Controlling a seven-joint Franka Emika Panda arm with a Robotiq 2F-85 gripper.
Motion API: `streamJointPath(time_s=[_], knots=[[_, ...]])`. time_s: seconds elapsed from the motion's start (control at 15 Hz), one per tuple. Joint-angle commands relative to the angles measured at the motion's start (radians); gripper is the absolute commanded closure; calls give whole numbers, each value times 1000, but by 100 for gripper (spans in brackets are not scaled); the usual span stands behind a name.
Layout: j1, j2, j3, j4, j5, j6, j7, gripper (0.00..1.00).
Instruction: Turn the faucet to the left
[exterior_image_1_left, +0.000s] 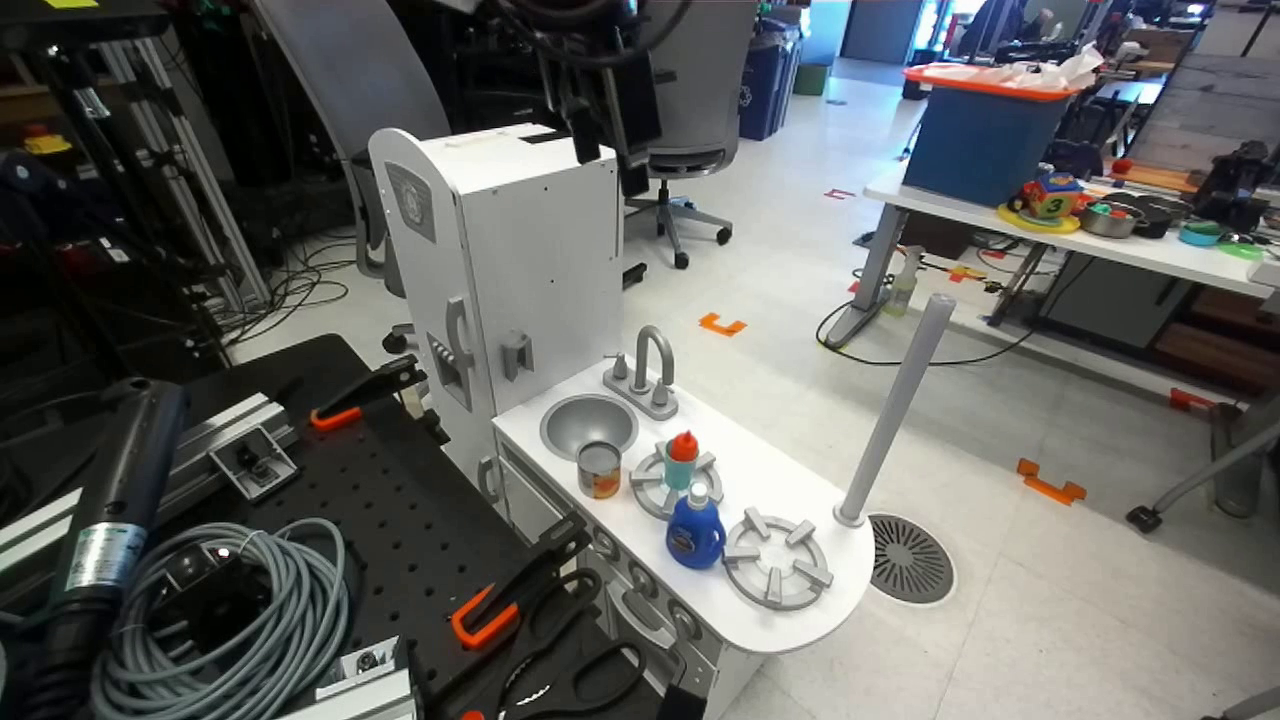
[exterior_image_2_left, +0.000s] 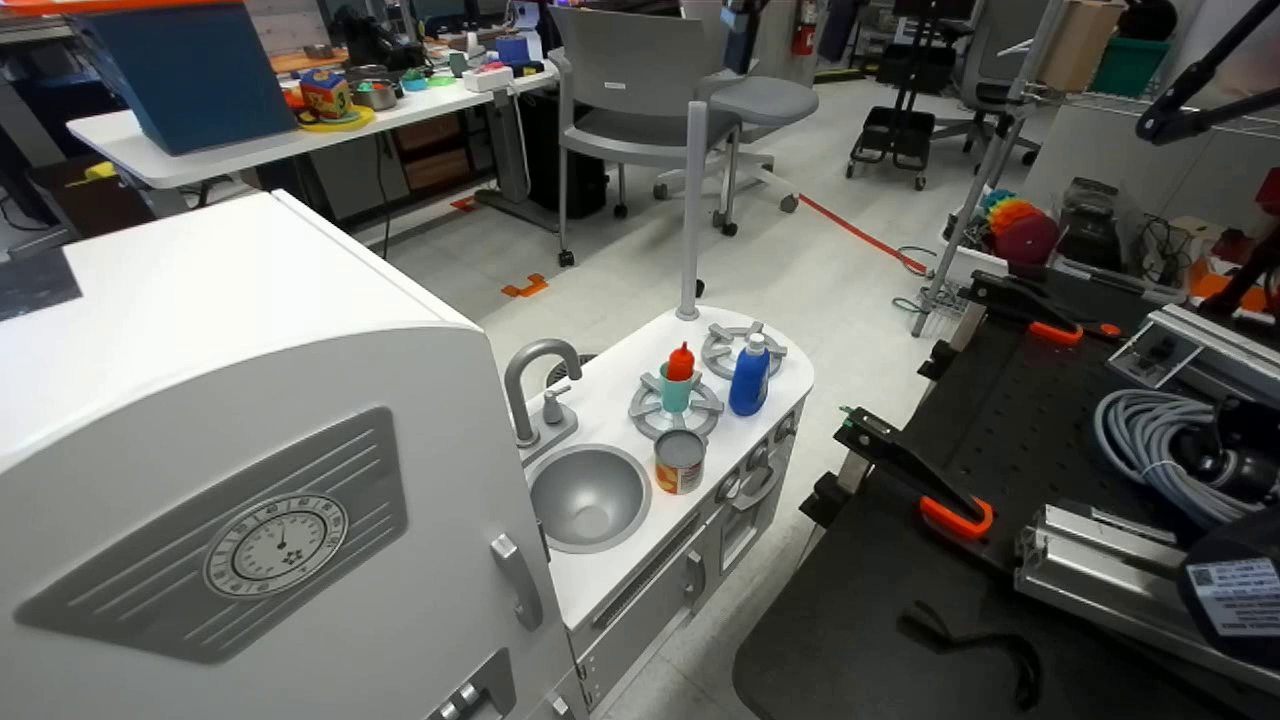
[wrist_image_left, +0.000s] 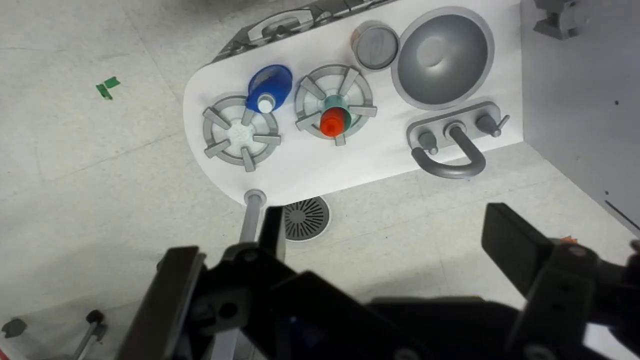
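The faucet, a grey-silver curved spout, stands upright on its base at the edge of the white counter. It shows in both exterior views (exterior_image_1_left: 641, 366) (exterior_image_2_left: 515, 393) and in the wrist view (wrist_image_left: 452, 171). Its tip points along the counter toward the burners, above one of the two small handles, not over the basin. My gripper (wrist_image_left: 382, 215) is open and empty in the wrist view, with its fingers wide apart. In an exterior view the gripper (exterior_image_1_left: 610, 165) hangs high, near the top of the white toy fridge, well apart from the faucet. No contact with the faucet shows.
Beside the faucet is the metal basin (exterior_image_1_left: 588, 427). A tin can (exterior_image_1_left: 599, 472), a teal cup with a red-topped bottle (exterior_image_1_left: 682, 458) and a blue bottle (exterior_image_1_left: 695, 535) stand on the counter. The tall fridge (exterior_image_1_left: 545, 270) and a grey post (exterior_image_1_left: 900, 405) flank it.
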Motion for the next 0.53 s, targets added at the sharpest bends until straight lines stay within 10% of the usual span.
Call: streamJointPath(time_s=[0.0, 0.47], knots=[[40, 259, -68, 199, -54, 92, 69, 0], [161, 681, -184, 618, 52, 37, 19, 0]])
